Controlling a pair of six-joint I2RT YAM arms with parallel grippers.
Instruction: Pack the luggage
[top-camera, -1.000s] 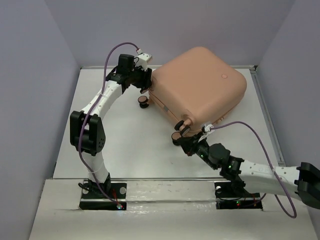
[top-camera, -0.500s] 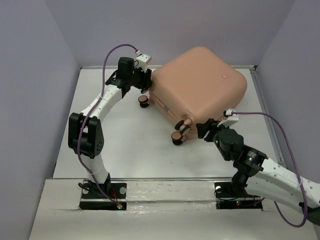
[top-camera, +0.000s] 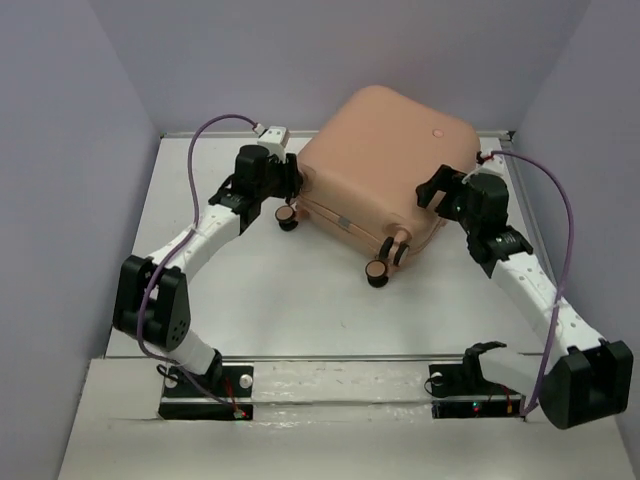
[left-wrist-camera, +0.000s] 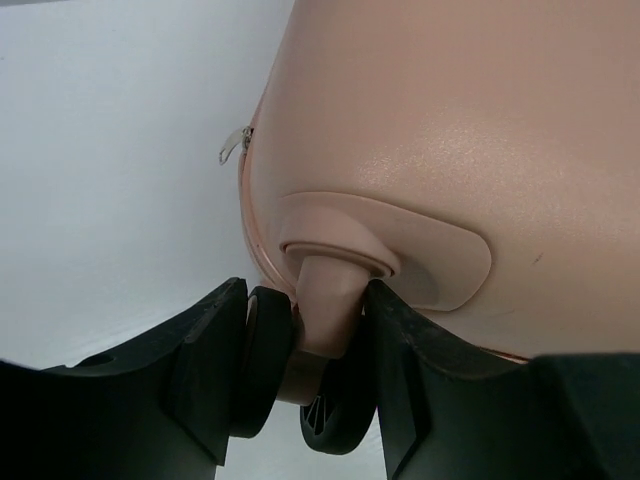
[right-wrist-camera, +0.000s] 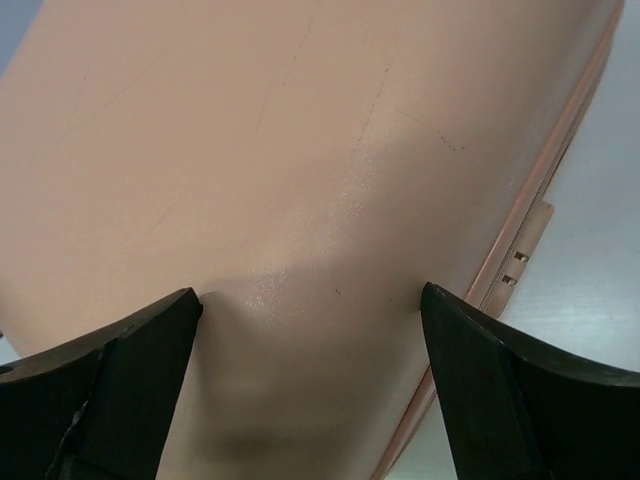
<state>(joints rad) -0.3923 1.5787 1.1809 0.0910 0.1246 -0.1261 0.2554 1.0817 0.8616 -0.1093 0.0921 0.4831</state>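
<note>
Left end effector (left-wrist-camera: 305, 340) is clamped on a caster (left-wrist-camera: 322, 300) at the left corner of the luggage (top-camera: 385, 155). Its black fingers (left-wrist-camera: 210, 375) press in from both sides with the peach stem squeezed between them, and a dark wheel (left-wrist-camera: 335, 428) pokes out just below. From the wrist view the stem rises into an oval mounting plate (left-wrist-camera: 440, 260) moulded into the shell. A small silver zipper pull (left-wrist-camera: 235, 145) sticks out from the seam further up the edge.

Right end effector (right-wrist-camera: 310, 300) is spread wide, its two prongs sitting well apart over the smooth peach shell on the right side of the case. Whether the tips actually touch the shell I can't tell. The zipper seam (right-wrist-camera: 545, 190) runs down the right of that view, with bare counter (right-wrist-camera: 605, 270) beyond it.

The luggage is shut and lies on the counter toward the far side, slightly right of middle, turned diagonally so that a corner points at the back wall. Its broad face is up, with a small round mark (top-camera: 437, 133) near the far right corner. A second caster (top-camera: 380, 268) sticks out at the near corner, well apart from either end effector. Each arm reaches in from its own side, so the case sits between them. A purple cable (top-camera: 205, 135) loops above the left arm.
</note>
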